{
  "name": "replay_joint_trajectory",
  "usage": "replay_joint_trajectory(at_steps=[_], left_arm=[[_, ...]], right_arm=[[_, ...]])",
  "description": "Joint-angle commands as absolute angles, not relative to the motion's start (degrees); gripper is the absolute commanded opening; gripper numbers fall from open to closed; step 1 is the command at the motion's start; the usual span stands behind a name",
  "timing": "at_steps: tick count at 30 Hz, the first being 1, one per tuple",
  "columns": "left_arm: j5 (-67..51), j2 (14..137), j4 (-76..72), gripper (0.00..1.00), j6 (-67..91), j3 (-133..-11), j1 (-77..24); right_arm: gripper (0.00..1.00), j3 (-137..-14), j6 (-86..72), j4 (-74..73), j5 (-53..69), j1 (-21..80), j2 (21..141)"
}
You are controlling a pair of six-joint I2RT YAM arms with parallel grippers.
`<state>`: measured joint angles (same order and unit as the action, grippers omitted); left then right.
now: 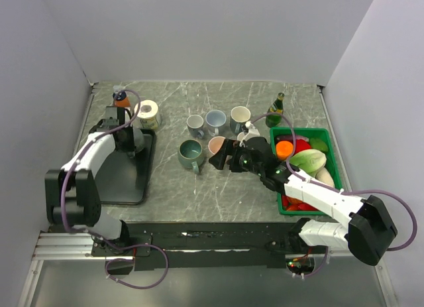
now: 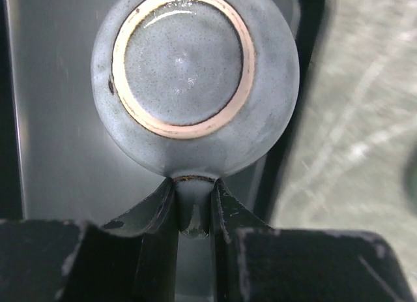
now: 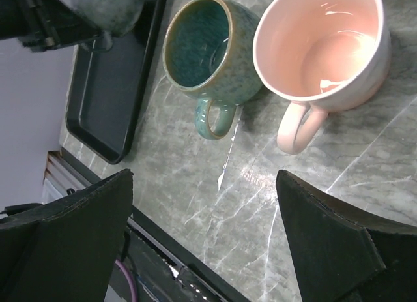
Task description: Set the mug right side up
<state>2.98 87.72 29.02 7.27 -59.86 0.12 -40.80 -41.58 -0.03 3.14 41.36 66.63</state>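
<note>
Soft, even overhead light fills the top view, with faint shadows on the tabletop point(image 1: 199, 187). In the left wrist view pale glare sits on the upturned base of the grey mug point(image 2: 195, 74); the tabletop right of the mug is blurred. In the right wrist view highlights glint on the tabletop below and right of that mug.

1. The grey mug point(image 2: 195, 74) sits bottom up, so its inside cannot be seen.
2. Its handle point(image 2: 194, 207) is mostly hidden between the fingers of the left gripper point(image 2: 193, 188).
3. The table point(image 2: 352, 119) beside it is blurry.
4. The pink mug point(image 3: 326, 47) is cut off by the top edge.
5. From above, the left arm point(image 1: 99, 151) covers most of the grey mug.
</note>
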Motion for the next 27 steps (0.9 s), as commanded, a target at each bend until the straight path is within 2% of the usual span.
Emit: replay_joint_trajectory(at_steps=[1, 9, 10, 15, 18, 19, 22, 27], left_arm=[[4.8, 75.3, 34.1, 0.01, 17.6, -64.8, -1.4], [-10.7, 59.2, 33.5, 0.01, 27.8, -64.3, -1.4], [-15.9, 55.5, 31.6, 0.01, 29.2, -63.6, -1.4], [-31.0, 46.0, 16.6, 0.01, 40.7, -56.5, -1.4], [-39.3, 40.9, 1.9, 0.01, 48.8, -51.1, -1.6], [-40.8, 38.4, -5.5, 0.01, 51.0, -49.8, -1.8], [-43.9, 35.3, -14.0, 0.01, 58.1, -46.1, -1.9], [-45.3, 34.1, -17.3, 0.01, 61.2, -46.7, -2.2]], right_arm=[[0.96, -41.5, -42.1, 2.4, 5.2, 41.2, 64.5], [0.95, -44.5, -43.2, 5.1, 12.0, 42.7, 65.1], [0.95, -44.6, -43.4, 7.4, 13.6, 43.1, 65.1], [0.95, -44.6, -44.4, 19.7, 19.7, 46.0, 65.6], [0.95, -44.8, -44.7, 27.8, 21.3, 48.2, 66.0], [0.95, -45.1, -44.6, 29.3, 21.4, 49.5, 66.1], [0.95, -47.2, -43.2, 33.3, 21.6, 50.8, 66.6], [0.95, -51.9, -43.0, 38.9, 23.6, 51.9, 69.2]])
